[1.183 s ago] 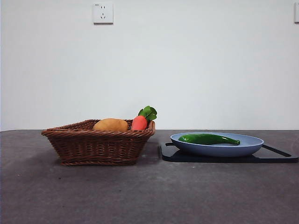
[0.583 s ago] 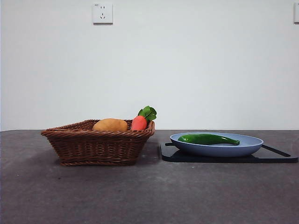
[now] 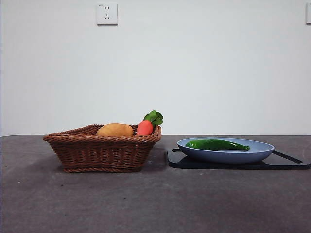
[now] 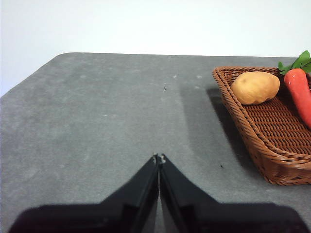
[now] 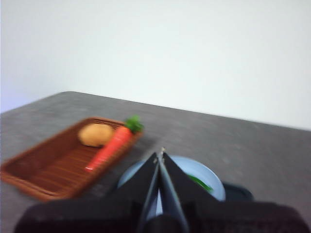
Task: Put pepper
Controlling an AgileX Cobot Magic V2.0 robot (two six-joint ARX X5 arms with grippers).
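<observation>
The glossy dark-green pepper (image 3: 216, 144) lies in a blue plate (image 3: 257, 154) on a black board (image 3: 286, 164), right of the wicker basket (image 3: 103, 150). In the blurred right wrist view part of the pepper (image 5: 200, 183) shows just past my right gripper (image 5: 159, 155), which is shut and empty above the plate (image 5: 197, 171). My left gripper (image 4: 159, 158) is shut and empty over bare table, apart from the basket (image 4: 265, 141). Neither arm shows in the front view.
The basket holds a tan-orange potato-like lump (image 3: 115, 130) and an orange-red carrot with green leaves (image 3: 146, 126). Both also show in the left wrist view: the lump (image 4: 255, 87) and the carrot (image 4: 300, 92). A wall socket (image 3: 107, 13) is behind.
Nothing has visibly moved in the front view.
</observation>
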